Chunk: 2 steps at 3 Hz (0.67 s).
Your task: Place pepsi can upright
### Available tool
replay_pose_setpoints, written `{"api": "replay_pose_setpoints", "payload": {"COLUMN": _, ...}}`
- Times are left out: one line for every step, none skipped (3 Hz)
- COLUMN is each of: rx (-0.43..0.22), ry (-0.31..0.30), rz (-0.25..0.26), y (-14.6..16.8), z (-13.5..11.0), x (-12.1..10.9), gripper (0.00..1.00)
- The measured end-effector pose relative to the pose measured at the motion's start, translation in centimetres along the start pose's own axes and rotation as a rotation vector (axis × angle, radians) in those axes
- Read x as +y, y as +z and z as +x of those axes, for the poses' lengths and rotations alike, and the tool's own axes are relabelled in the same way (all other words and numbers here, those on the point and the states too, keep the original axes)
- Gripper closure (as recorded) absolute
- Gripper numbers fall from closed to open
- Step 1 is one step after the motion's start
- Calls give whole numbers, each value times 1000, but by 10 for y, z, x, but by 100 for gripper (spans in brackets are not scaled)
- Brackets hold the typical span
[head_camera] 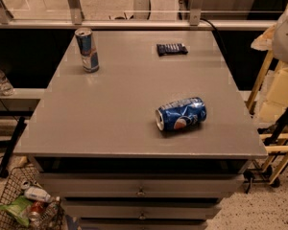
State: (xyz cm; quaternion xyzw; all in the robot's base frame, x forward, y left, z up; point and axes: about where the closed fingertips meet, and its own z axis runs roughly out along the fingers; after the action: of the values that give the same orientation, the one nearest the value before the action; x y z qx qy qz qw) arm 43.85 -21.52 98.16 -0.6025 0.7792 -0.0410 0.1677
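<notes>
Lying pepsi can point(181, 114), hand partly seen

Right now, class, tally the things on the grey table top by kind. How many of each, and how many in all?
Cans: 2, the pepsi can lying on its side and the tall can standing upright
Dark packet: 1
Total: 3
The gripper is not on the table top, so it is not counted.
</notes>
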Motion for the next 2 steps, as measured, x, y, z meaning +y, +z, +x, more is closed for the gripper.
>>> {"api": "replay_pose_setpoints", "payload": {"rx": 0, "ry": 0, "rz": 0, "y": 0, "z": 0, "x": 0, "gripper": 0}}
{"api": "replay_pose_setpoints", "payload": {"rx": 4, "ry": -28, "rz": 6, "y": 2, "z": -8, "x": -4, "gripper": 0}}
